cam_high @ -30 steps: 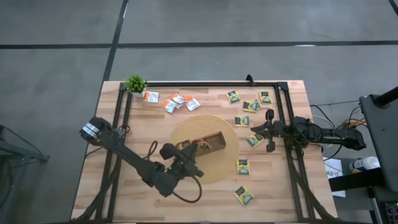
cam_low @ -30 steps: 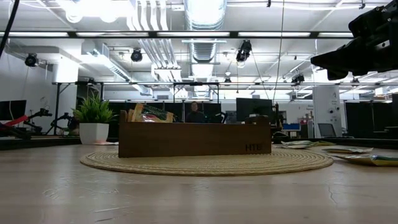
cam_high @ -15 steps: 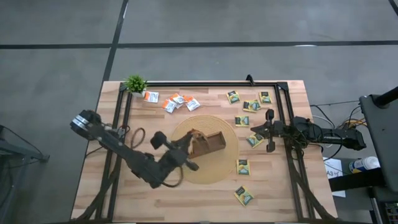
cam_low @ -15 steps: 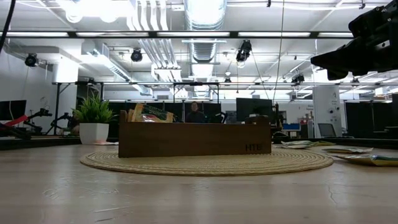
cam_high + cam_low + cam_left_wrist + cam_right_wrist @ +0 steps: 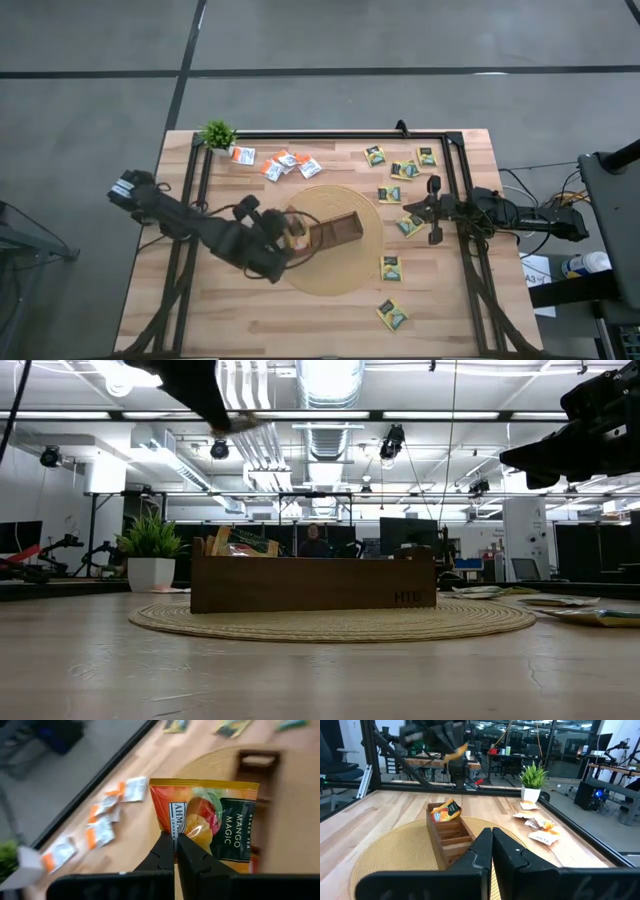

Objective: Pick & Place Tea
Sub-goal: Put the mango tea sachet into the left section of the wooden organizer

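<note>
A big room with bright ceiling lights and desks lies behind a wooden table [image 5: 330, 320]. A dark frame runs around the table top.

In the middle of the table lies a round woven mat [image 5: 345, 275]. On the mat sits a long brown wooden tray [image 5: 335, 231]. Seen from above, its long side runs from lower left to upper right. One tea sachet [image 5: 446, 811] already stands up in the end of the tray that is far from the right arm.

The left arm reaches in from the left side of the table. The left gripper [image 5: 283, 232] is above the left end of the tray. Its fingers are pressed together on the edge of an orange and dark green sachet [image 5: 210, 821]. The sachet is flat and nearly square, and the letters on it run sideways in the left wrist view.

The right arm waits at the right side of the table. The right gripper [image 5: 433, 210] has its fingers pressed together and holds nothing.

A small green plant [image 5: 217, 134] stands at the far left corner. Next to it lie white and orange sachets [image 5: 285, 163]. Dark green and yellow sachets [image 5: 400, 168] lie flat toward the far right, and three more [image 5: 390, 267] lie closer to the near edge.
</note>
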`<state>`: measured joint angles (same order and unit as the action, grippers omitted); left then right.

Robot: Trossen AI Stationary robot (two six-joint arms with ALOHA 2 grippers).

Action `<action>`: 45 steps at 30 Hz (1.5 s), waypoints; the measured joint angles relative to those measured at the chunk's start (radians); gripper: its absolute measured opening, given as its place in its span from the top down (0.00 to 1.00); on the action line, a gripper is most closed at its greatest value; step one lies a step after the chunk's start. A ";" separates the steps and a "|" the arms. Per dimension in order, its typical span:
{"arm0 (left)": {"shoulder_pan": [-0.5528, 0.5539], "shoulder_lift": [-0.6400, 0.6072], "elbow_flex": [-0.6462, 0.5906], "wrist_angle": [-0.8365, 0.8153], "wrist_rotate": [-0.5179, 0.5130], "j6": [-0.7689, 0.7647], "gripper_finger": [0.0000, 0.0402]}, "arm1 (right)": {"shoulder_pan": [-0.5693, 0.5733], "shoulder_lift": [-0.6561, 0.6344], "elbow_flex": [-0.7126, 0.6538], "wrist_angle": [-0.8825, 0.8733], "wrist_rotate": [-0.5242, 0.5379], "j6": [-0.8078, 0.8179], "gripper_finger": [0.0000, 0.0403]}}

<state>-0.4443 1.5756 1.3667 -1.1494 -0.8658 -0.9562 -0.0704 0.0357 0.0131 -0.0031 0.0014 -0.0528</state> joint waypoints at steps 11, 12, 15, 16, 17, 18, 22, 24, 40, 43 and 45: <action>0.001 0.410 0.312 -0.418 0.053 -0.073 1.00 | 0.000 0.000 0.000 0.000 0.000 0.000 0.98; 0.000 0.439 0.346 -0.427 0.052 -0.078 1.00 | 0.000 0.000 0.000 0.000 0.000 0.000 0.98; -0.001 0.469 0.390 -0.389 0.052 0.003 1.00 | 0.000 0.000 0.000 0.000 0.000 0.000 0.98; -0.001 0.476 0.405 -0.389 0.046 -0.002 1.00 | 0.000 0.000 0.000 0.001 0.001 0.000 0.98; -0.001 0.484 0.415 -0.403 0.037 -0.015 1.00 | 0.000 -0.001 0.000 0.000 0.000 0.000 0.98; -0.001 0.488 0.420 -0.422 0.023 -0.031 1.00 | 0.000 0.000 0.000 0.000 -0.001 0.000 0.98; -0.004 0.490 0.418 -0.421 0.019 -0.047 1.00 | 0.000 -0.001 0.000 0.000 0.000 0.000 0.98; -0.005 0.490 0.404 -0.413 0.033 -0.059 1.00 | 0.000 -0.001 0.000 0.000 0.001 0.000 0.98; 0.013 0.659 0.382 -0.421 0.110 -0.017 1.00 | 0.000 0.000 0.000 0.000 0.000 0.000 0.98; 0.013 0.678 0.383 -0.422 0.122 0.002 1.00 | 0.000 0.000 0.000 0.000 0.000 0.000 0.98; 0.013 0.687 0.385 -0.422 0.129 0.005 1.00 | 0.000 0.000 0.000 0.000 0.000 0.000 0.98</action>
<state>-0.4314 2.2624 1.7519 -1.5715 -0.7373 -0.9512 -0.0704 0.0353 0.0132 -0.0029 0.0017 -0.0529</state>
